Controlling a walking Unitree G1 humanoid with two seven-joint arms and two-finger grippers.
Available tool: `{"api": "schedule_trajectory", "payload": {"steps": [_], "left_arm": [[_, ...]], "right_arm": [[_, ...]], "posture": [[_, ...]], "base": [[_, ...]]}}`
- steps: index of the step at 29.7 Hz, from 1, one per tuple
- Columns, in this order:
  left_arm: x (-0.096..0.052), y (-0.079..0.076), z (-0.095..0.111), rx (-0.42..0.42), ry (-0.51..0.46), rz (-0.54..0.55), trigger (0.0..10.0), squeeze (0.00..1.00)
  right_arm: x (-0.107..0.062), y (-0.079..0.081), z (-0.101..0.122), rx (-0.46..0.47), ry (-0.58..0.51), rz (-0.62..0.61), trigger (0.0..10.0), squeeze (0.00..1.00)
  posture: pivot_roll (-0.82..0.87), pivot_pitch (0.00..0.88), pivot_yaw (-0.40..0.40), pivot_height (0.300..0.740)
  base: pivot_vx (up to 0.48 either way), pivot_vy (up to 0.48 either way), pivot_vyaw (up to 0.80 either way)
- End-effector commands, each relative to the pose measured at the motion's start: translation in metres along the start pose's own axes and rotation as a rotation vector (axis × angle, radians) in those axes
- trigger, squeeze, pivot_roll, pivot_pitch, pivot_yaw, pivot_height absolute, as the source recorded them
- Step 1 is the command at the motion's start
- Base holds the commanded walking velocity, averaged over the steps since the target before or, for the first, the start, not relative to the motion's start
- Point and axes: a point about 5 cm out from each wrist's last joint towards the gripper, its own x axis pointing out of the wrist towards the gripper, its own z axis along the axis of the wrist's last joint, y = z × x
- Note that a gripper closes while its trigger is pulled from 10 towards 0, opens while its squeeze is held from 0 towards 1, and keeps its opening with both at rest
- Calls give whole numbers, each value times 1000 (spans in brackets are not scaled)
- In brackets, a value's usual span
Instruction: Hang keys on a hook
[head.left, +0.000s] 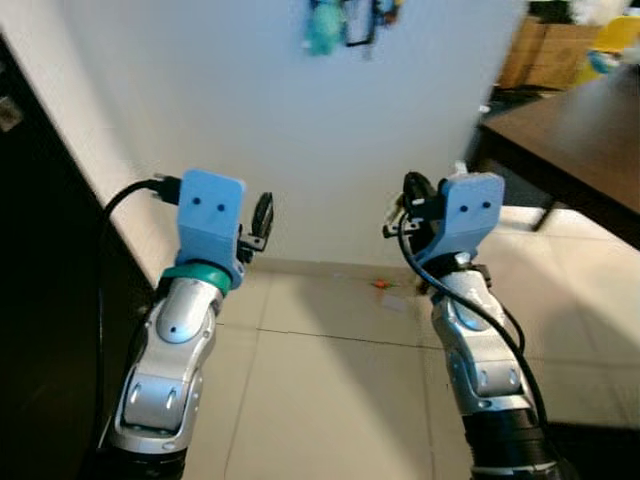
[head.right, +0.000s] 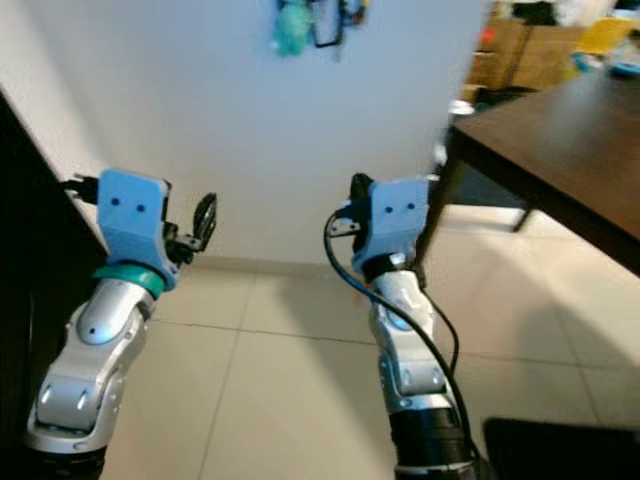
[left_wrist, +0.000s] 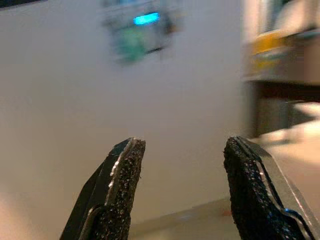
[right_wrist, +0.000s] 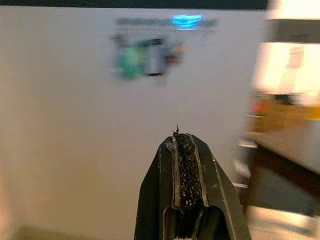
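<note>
A blurred bunch of keys with a teal charm (head.left: 325, 30) hangs high on the white wall ahead; it is also in the wrist views as the teal bunch (right_wrist: 145, 57). Both arms are raised in front of the wall, well below the bunch. My left gripper (head.left: 262, 225) is open, and its two black fingertips (left_wrist: 125, 155) stand apart with nothing between them. My right gripper (head.left: 405, 205) is shut, its pads (right_wrist: 184, 150) pressed together with nothing visible between them.
A dark wooden table (head.left: 570, 130) stands to the right, with cardboard boxes (head.left: 540, 50) behind it. A dark cabinet face (head.left: 40, 300) runs along the left. The floor is pale tile with a small orange scrap (head.left: 380, 284) near the wall base.
</note>
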Motion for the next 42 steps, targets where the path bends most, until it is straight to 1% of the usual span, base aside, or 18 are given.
{"api": "schedule_trajectory", "payload": {"steps": [1,15,19,32,39,42], "left_arm": [[-1,0,-3,-8,19,-7,10000,0],[-1,1,-3,2,16,1,10000,0],[-1,2,-3,13,7,7,10000,0],[0,3,-4,26,13,17,10000,0],[0,3,-4,26,12,18,10000,0],[0,3,-5,25,15,19,10000,0]], "right_arm": [[-1,1,-3,8,18,-1,10000,0],[-1,1,-3,2,18,-2,10000,0],[-1,2,-3,-14,16,1,10000,0],[-1,10,4,-17,-26,45,10000,0],[-1,11,5,-16,-33,51,10000,0],[-2,13,8,-1,-50,71,10000,0]], "posture": [[-79,67,101,740],[-79,67,101,740],[-80,71,104,740],[-80,73,105,740],[-80,75,104,740],[-80,75,104,740]], "base": [[0,0,-800],[0,0,-800],[0,0,0],[452,0,0],[480,0,0],[480,0,0]]}}
